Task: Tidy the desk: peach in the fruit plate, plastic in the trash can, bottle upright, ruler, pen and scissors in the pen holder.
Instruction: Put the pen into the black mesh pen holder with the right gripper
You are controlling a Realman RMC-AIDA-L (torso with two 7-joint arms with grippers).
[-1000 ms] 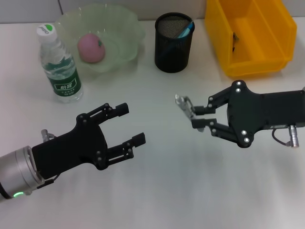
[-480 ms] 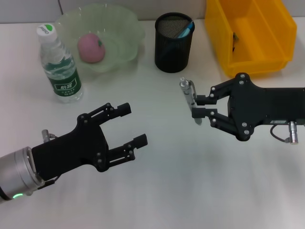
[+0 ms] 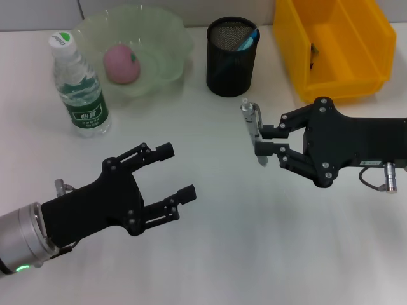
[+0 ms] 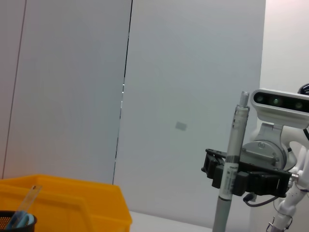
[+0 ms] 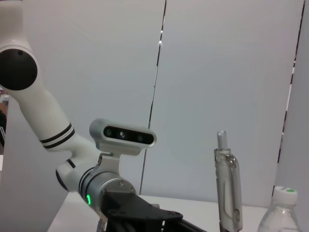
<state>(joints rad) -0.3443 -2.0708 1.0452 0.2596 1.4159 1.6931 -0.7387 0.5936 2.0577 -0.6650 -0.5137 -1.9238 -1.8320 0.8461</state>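
The right tool pinched the pen upright; the pen holder waited at eleven o'clock, needing a vertical drop; the left tool hung spread.

Matte black linkage end effectors, silver screw heads, silver wrist cuff, green light, seemingly white arms

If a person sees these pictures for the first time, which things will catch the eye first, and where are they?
The eye goes first to the right claw, right of the middle of the white desk, shut on a grey pen held upright. Next comes the left claw, open and empty, low on the left. Behind stand the yellow bin, the black pen holder and the pink peach in its green plate.
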